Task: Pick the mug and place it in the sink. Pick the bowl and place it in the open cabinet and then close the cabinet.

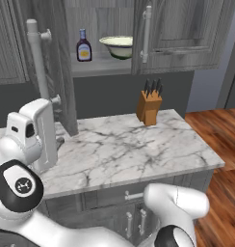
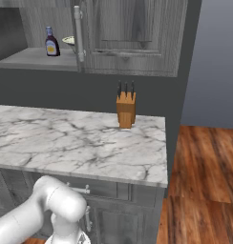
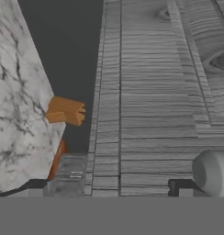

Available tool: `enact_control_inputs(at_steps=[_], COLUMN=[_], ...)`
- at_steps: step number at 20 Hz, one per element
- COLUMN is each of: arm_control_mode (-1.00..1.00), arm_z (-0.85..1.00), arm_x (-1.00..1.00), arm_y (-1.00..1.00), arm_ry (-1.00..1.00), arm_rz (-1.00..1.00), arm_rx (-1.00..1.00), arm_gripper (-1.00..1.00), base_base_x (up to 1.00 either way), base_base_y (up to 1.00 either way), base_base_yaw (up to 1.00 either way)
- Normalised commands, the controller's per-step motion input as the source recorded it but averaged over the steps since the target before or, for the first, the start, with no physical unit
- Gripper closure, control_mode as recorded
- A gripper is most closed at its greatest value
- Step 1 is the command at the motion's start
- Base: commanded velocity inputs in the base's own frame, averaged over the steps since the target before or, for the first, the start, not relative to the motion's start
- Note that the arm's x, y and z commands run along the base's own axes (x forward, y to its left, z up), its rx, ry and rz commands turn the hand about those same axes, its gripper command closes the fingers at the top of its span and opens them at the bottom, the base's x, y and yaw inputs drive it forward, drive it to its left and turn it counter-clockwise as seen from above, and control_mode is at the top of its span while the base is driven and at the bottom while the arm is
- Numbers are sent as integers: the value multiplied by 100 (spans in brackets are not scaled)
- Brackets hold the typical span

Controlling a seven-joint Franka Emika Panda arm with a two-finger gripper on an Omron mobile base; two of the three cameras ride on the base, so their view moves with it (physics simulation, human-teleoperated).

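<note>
We see the bowl (image 1: pixel 117 46) on the cabinet (image 1: pixel 182 29) shelf beside the bottle (image 1: pixel 84 46), so our gripper (image 3: pixel 109 186), fingers wide and empty, faces the open door (image 3: pixel 150 92) to shut it

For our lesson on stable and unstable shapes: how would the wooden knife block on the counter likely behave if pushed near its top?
The knife block stands tall on a narrow base, so it would probably tip rather than slide. It looks rigid. The marble counter seems smooth, so a low push might slide it instead.

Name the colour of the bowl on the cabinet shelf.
Pale cream-green bowl; clearest in the left base view.
</note>
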Motion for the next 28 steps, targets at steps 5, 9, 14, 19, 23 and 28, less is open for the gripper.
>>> enact_control_inputs(at_steps=[5,9,14,19,23,28], arm_control_mode=[-100,-100,-100,-100,-100,-100], arm_z=[0,0,2,3,3,0], arm_x=[35,36,38,39,43,52], arm_y=[-47,-50,-51,-51,-53,-21], arm_ry=[0,0,0,0,0,1], arm_rz=[0,0,0,0,0,0], arm_rx=[3,4,6,6,7,2], arm_gripper=[-100,-100,-100,-100,-100,-100], base_base_x=[0,0,0,0,0,0], base_base_y=[0,0,0,0,0,0], base_base_yaw=[0,0,0,0,0,0])
